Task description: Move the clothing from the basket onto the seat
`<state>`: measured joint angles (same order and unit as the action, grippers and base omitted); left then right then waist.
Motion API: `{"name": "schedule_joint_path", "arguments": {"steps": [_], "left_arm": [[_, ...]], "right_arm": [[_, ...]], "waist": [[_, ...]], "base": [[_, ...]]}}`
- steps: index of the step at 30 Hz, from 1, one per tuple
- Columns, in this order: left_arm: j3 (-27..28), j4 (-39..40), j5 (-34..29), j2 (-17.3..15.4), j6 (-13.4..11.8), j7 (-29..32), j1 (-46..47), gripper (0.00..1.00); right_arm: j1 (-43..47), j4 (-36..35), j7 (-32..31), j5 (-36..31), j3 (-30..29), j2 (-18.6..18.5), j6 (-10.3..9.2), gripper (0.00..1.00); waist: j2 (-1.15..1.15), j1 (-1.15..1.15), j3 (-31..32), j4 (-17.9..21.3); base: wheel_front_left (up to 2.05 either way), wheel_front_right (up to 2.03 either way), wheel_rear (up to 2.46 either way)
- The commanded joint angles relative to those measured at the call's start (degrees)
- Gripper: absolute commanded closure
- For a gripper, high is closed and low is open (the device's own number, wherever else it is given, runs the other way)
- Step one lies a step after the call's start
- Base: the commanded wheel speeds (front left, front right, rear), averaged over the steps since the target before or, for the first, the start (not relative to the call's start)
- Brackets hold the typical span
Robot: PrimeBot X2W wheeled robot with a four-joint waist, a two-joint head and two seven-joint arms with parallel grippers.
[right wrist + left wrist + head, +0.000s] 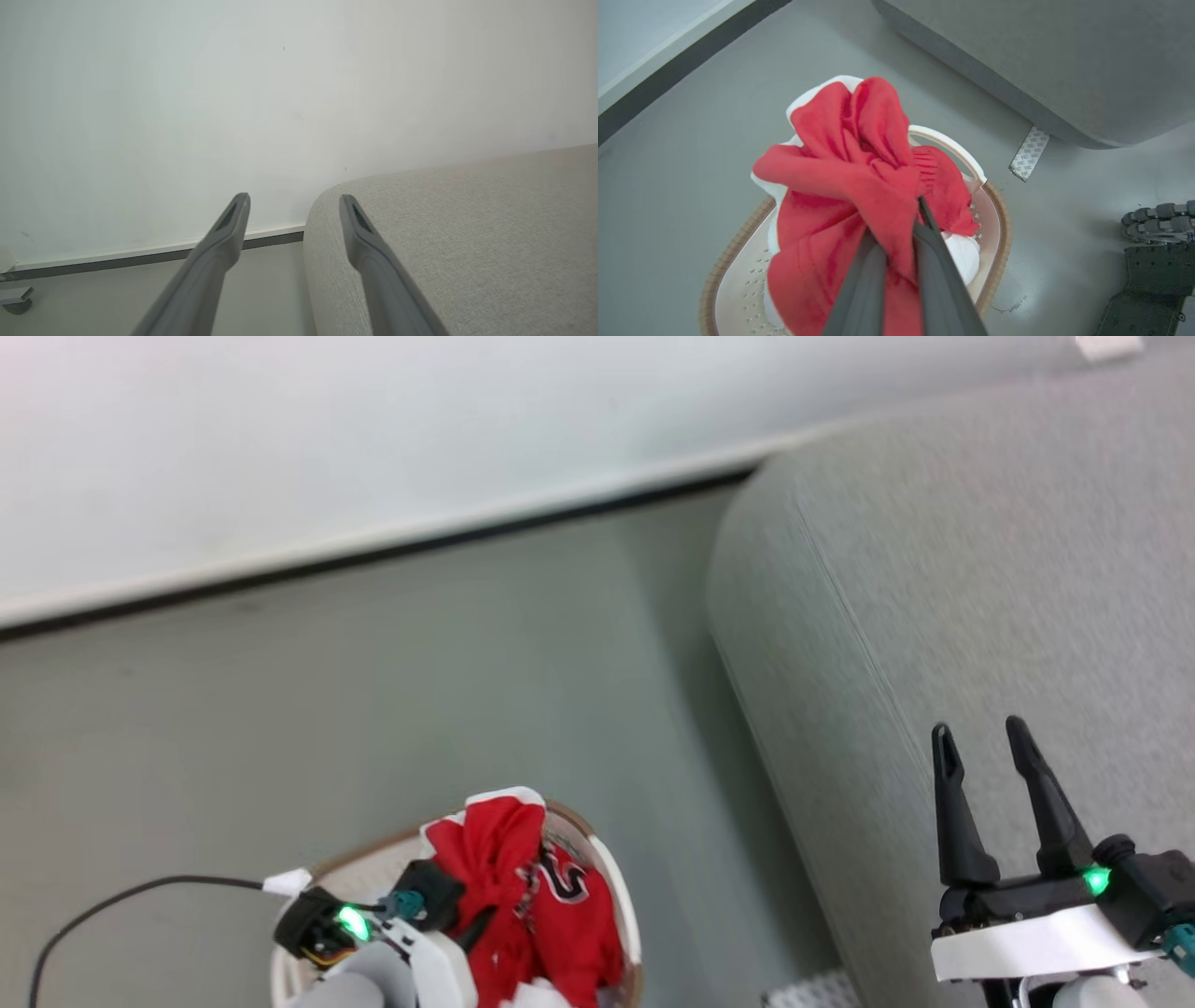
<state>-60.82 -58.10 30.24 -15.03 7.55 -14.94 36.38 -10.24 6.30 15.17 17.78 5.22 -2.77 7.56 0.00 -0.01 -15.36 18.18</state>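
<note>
The basket (611, 877) stands on the floor at the bottom of the head view, with the red clothing (523, 887) bunched up in it and black-and-white lettering showing. In the left wrist view my left gripper (896, 219) is shut on a fold of the red clothing (845, 154), which is gathered above the basket (999, 224). The fabric hides the tips of its fingers. My right gripper (977, 728) stands open and holds nothing, over the near part of the grey seat (934, 569). The right wrist view shows that gripper (293, 200) at the rounded corner of the seat (467, 224).
Grey floor lies between the basket and the white wall with its dark baseboard (373, 555). A black cable (121, 896) runs over the floor left of the basket. A patterned tape strip (1029, 153) lies by the seat's foot. Dark robot parts (1153, 261) sit at the right.
</note>
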Motion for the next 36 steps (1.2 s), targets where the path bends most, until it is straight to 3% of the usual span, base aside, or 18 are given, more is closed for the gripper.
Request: {"name": "schedule_joint_path", "arguments": {"steps": [1, 18, 28, 36], "left_arm": [[0.99, 1.38, 1.24, 0.55, -0.11, -0.24, -1.18, 1.00], [12.76, 22.03, 6.75, 0.23, -0.52, -0.23, -1.23, 1.00], [18.17, 38.76, 10.95, -2.59, -3.12, 1.80, -0.28, 1.00], [19.30, 47.96, 12.93, -4.38, -5.75, 4.81, -2.51, 1.00]], "right_arm": [[1.37, 0.97, -0.02, -0.24, -0.27, -0.21, -0.14, 0.00], [4.76, 4.48, -0.02, -0.66, 2.57, -0.18, -0.14, 0.00], [5.39, 2.22, -0.02, -1.32, 8.11, -0.19, -0.14, 0.00], [5.31, 0.71, -0.02, -2.61, 12.38, -0.18, -0.14, 0.00]], "waist": [[0.00, 0.01, 7.40, -5.89], [0.00, 0.01, 15.77, -13.19], [0.00, 0.01, 16.73, -15.27], [0.00, 0.01, 16.16, -16.29]], "base": [[0.00, 0.00, 0.00], [0.00, 0.00, 0.00], [0.00, 0.00, 0.00], [0.00, 0.00, 0.00]]}}
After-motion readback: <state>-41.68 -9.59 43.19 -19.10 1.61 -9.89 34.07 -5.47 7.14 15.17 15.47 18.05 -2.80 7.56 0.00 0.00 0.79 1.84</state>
